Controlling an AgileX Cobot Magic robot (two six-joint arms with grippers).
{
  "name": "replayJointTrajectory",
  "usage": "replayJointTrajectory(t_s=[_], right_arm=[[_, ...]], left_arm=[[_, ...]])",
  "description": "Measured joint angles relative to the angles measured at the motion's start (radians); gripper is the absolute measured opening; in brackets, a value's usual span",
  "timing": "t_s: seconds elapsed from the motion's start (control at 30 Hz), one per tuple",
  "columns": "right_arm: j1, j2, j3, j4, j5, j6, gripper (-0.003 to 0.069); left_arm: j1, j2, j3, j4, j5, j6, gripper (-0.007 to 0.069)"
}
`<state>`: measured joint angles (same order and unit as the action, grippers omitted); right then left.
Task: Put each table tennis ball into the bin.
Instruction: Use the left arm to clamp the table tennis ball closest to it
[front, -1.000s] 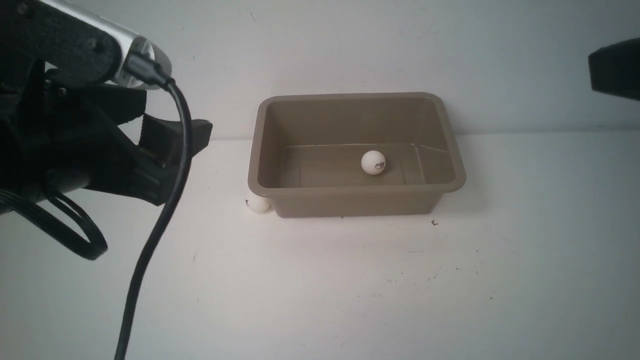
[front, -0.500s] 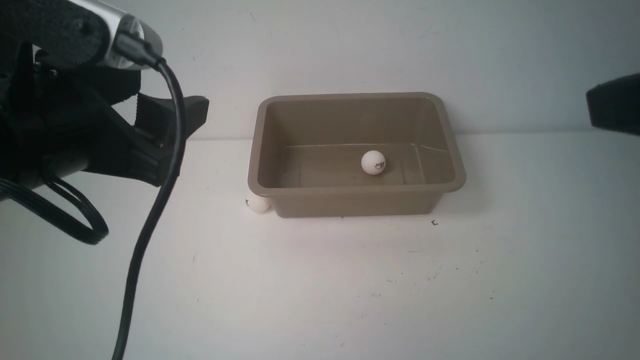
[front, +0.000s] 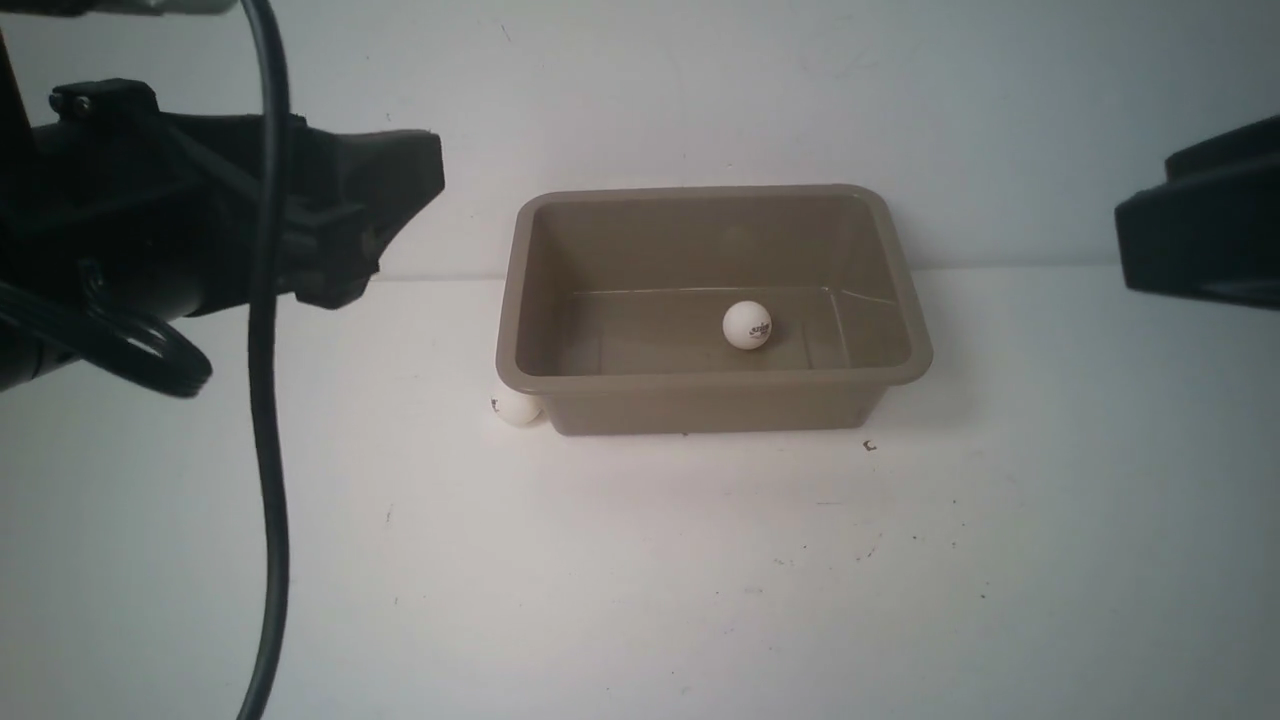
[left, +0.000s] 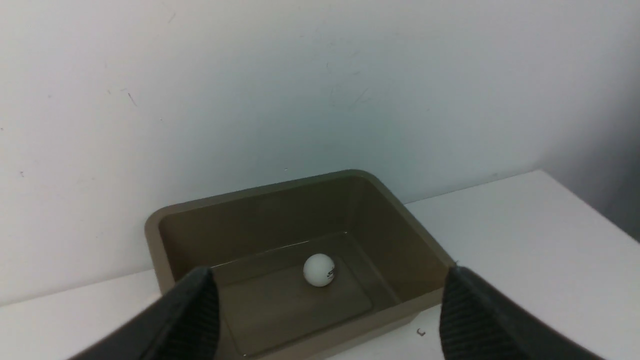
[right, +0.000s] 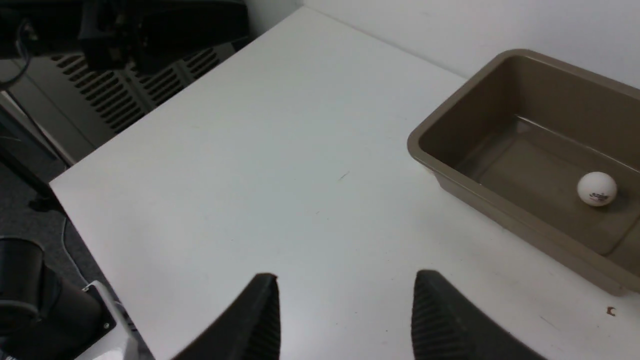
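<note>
Front view, L to R: left gripper (front: 395, 190) hangs above the table (front: 700, 600), well left of the bin (front: 700, 405). Via the left wrist cam we see its fingers (left: 197, 310) spread wide, gripping nothing. A marked ball (front: 517, 408) sits on the table against the bin's near-left corner. The other ball (front: 747, 325) lies inside the bin, right of centre. Right gripper (front: 1200, 235) is at far right; its wrist cam shows fingers (right: 260, 315) partly apart and empty.
</note>
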<state>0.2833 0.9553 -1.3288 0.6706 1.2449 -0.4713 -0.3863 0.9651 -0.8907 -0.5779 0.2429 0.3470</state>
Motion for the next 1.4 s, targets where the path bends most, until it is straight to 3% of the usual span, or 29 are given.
replayJointTrajectory(t_s=[0.3, 0.57, 0.77, 1.4], right_arm=[[0.000, 0.000, 0.000, 0.091, 0.012, -0.040, 0.0227], [0.000, 0.000, 0.000, 0.159, 0.001, -0.047, 0.0223], [0.000, 0.000, 0.000, 0.277, 0.001, -0.100, 0.0223], [0.000, 0.000, 0.000, 0.345, 0.001, -0.125, 0.0223]], left_arm=[[0.000, 0.000, 0.000, -0.066, -0.013, 0.000, 0.0535], [0.000, 0.000, 0.000, -0.067, -0.016, 0.000, 0.0535], [0.000, 0.000, 0.000, -0.067, -0.017, 0.000, 0.0535], [0.000, 0.000, 0.000, -0.067, -0.017, 0.000, 0.0535]])
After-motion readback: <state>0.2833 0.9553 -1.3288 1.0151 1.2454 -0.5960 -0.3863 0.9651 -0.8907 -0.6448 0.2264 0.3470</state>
